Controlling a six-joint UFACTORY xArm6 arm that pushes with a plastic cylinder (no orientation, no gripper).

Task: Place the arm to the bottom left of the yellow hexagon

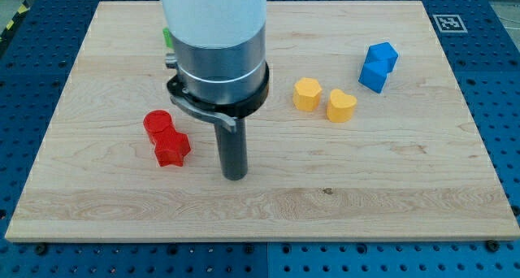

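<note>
The yellow hexagon (306,93) lies on the wooden board right of centre, with a yellow heart-shaped block (341,106) touching or nearly touching its right side. My tip (234,175) rests on the board well to the lower left of the yellow hexagon, with bare wood between them. It stands just right of the red blocks.
A red cylinder (158,123) and a red star-like block (171,148) sit together at the view's left. Two blue blocks (378,66) sit together at the upper right. A green block (166,37) peeks out behind the arm body. The board's bottom edge (260,237) is near.
</note>
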